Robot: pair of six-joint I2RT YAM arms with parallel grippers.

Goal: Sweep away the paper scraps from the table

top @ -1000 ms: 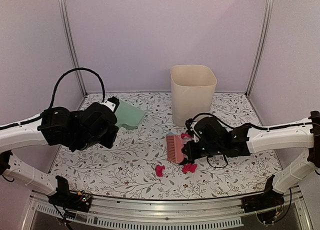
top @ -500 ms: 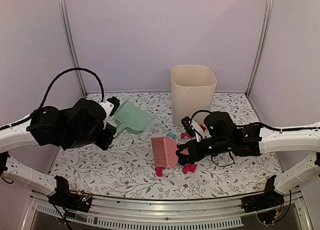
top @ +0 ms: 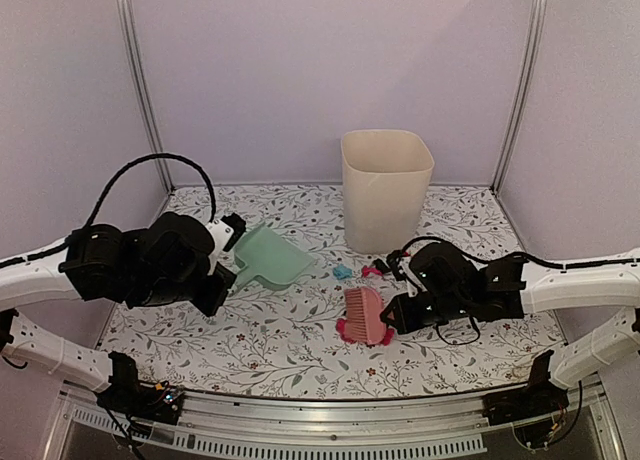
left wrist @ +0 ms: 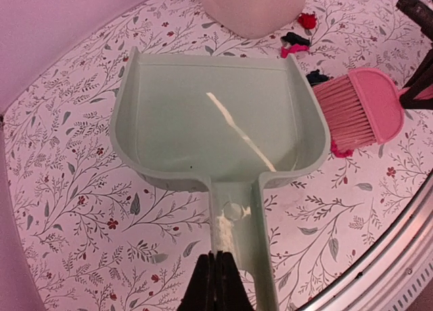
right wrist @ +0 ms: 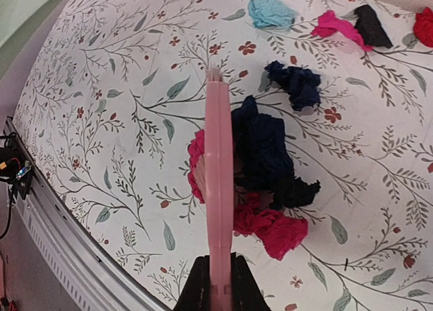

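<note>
Holding brush [top: 362, 315] handle, right gripper [right wrist: 218, 280] has paper scraps [right wrist: 260, 145] bunched beside it, near-centre of surface [top: 280, 330]; left gripper [left wrist: 215, 284] clamps dustpan [left wrist: 210, 122] handle, well left. Scraps may scatter past it.

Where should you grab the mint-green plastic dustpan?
Grab the mint-green plastic dustpan by its narrow handle, coming from behind, opposite the open mouth. The handle sticks straight out and is thin enough to pinch; the left gripper is shut on it there.

Pale lilac walls [top: 300, 60], 2 metal corner posts [top: 143, 80]
</note>
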